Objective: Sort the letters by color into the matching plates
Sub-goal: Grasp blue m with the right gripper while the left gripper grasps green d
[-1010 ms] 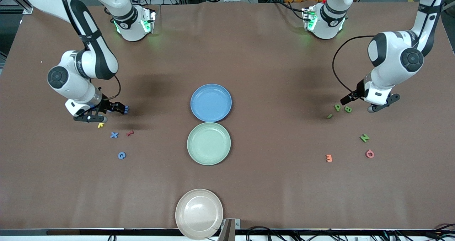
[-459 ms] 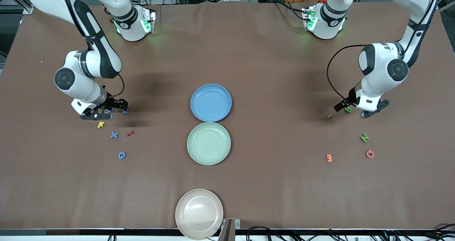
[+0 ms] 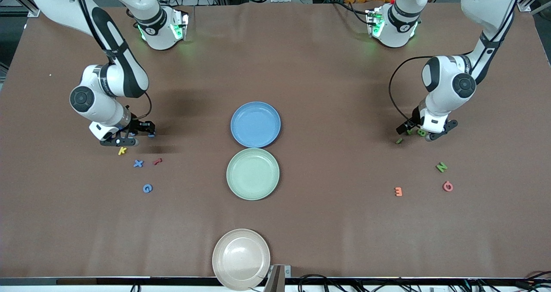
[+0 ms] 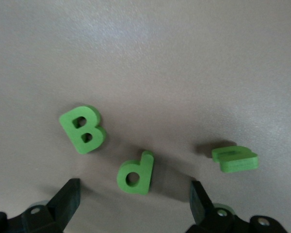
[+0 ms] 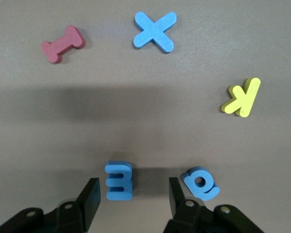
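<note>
Front view: blue plate (image 3: 255,124) and green plate (image 3: 253,173) sit mid-table; blue X (image 3: 138,163) and G (image 3: 147,188) lie toward the right arm's end. Left wrist view: left gripper (image 4: 133,206), jaws spread and empty, straddles green P (image 4: 136,174), beside green B (image 4: 83,129). Right wrist view: right gripper (image 5: 132,199), not yet clamped, brackets blue E (image 5: 119,181).

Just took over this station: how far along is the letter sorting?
Nothing is sorted: blue plate and green plate hold no letters. Right gripper is low with its fingers either side of a blue letter; left gripper, open, is low over the green letters. All twelve remain.
</note>
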Controlling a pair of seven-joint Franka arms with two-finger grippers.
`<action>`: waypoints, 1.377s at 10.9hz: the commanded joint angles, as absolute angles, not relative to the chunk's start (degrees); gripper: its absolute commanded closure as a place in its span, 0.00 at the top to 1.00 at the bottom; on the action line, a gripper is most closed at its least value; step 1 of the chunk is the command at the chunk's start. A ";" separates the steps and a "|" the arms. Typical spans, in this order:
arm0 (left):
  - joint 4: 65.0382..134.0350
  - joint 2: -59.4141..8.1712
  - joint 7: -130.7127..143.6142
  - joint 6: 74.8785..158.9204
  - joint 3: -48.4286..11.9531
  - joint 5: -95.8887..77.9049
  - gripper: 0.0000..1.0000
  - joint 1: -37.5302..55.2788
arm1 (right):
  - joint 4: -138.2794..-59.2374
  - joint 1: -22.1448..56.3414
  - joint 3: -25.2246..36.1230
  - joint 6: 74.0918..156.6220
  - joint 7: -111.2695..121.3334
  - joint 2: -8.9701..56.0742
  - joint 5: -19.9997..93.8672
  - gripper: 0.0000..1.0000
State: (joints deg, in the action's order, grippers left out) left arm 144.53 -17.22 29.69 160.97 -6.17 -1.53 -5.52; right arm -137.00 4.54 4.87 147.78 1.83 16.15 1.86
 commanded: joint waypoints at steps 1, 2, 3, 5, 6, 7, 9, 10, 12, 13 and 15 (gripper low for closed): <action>144.41 -17.49 31.99 162.33 -6.33 -2.29 1.00 -4.48 | -137.55 3.61 3.52 149.94 1.41 17.49 1.14 0.62; 144.23 -17.58 31.99 162.33 -6.24 -2.29 1.00 -4.57 | -137.55 3.34 3.34 149.94 1.23 17.66 1.23 0.61; 144.14 -17.58 31.99 162.33 -6.15 -2.29 1.00 -4.57 | -137.46 3.34 3.17 149.94 0.80 18.01 1.32 0.61; 143.35 -17.93 31.91 162.42 -6.06 -2.20 1.00 -4.57 | -137.46 3.25 2.64 149.94 0.18 18.37 1.32 0.60; 143.18 -18.36 31.90 162.42 -6.06 -1.85 1.00 -4.57 | -137.46 3.34 2.55 150.29 0.09 18.54 1.41 0.58; 142.91 -18.63 31.99 162.42 -5.98 -1.06 1.00 -4.74 | -137.46 3.25 2.55 150.29 -0.26 18.72 1.41 0.58; 142.91 -18.72 31.99 162.42 -5.89 0.17 1.00 -5.10 | -137.46 3.25 1.94 150.38 -0.97 18.98 1.41 0.45; 142.91 -18.72 31.91 162.42 -5.80 0.61 1.00 -5.18 | -137.46 3.25 1.85 150.38 -0.97 18.98 1.41 0.20; 142.74 -18.81 31.99 162.33 -5.71 2.02 0.09 -5.45 | -137.37 3.34 1.85 150.29 -0.97 18.90 1.41 0.00; 142.73 -18.81 31.56 162.33 -5.71 2.20 0.00 -6.15 | -137.29 3.34 1.32 150.21 -1.05 18.72 1.41 0.00; 142.82 -18.72 31.46 162.33 -5.71 2.46 0.00 -6.50 | -136.76 3.51 0.10 149.77 -2.62 17.67 1.41 0.00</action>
State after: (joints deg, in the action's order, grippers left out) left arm 143.01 -17.96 31.01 161.82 -5.77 0.42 -5.57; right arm -136.98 4.36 2.32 149.74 0.11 18.72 1.88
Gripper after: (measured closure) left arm 0.304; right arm 0.740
